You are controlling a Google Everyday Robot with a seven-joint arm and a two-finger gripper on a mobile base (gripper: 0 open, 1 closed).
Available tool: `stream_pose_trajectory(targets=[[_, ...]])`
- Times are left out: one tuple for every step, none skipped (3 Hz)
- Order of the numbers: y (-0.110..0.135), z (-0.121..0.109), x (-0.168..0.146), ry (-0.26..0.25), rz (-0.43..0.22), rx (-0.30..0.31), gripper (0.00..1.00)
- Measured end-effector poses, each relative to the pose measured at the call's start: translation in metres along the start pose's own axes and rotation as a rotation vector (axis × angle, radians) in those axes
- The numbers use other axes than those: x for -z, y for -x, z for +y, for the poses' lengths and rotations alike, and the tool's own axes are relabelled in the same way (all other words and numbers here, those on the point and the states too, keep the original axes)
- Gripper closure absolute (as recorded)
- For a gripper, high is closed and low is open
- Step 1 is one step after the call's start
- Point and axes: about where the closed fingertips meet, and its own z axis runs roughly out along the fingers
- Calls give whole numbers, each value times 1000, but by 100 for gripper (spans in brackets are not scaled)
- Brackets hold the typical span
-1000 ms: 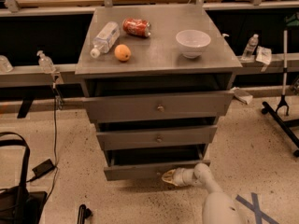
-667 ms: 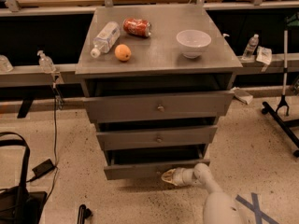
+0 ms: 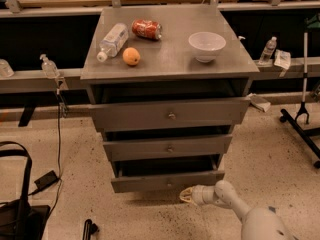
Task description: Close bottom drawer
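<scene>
A smooth off-white arm (image 3: 207, 194) is seen, built of rounded segments with a ball-shaped joint (image 3: 224, 190) and widening into a bulkier pale grey link (image 3: 261, 226). The gripper (image 3: 186, 195), low at the near right, is tinted cream-yellow.

Grey cabinet top (image 3: 170, 64) carrying four things.
A water bottle (image 3: 112, 40) lies on its side at left, a red can (image 3: 147, 29) lies behind it, an orange (image 3: 131, 56) sits near the bottle's cap, and a white bowl (image 3: 207, 46) stands upright at right; the end effector (image 3: 186, 196) is low at the cabinet's foot.
</scene>
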Motion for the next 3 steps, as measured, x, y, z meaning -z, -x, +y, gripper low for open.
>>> stream_pose_trajectory(targets=[[0, 9, 9, -9, 1, 2, 100], [-1, -2, 5, -38, -12, 21, 100], [-4, -29, -2, -73, -20, 57, 100]])
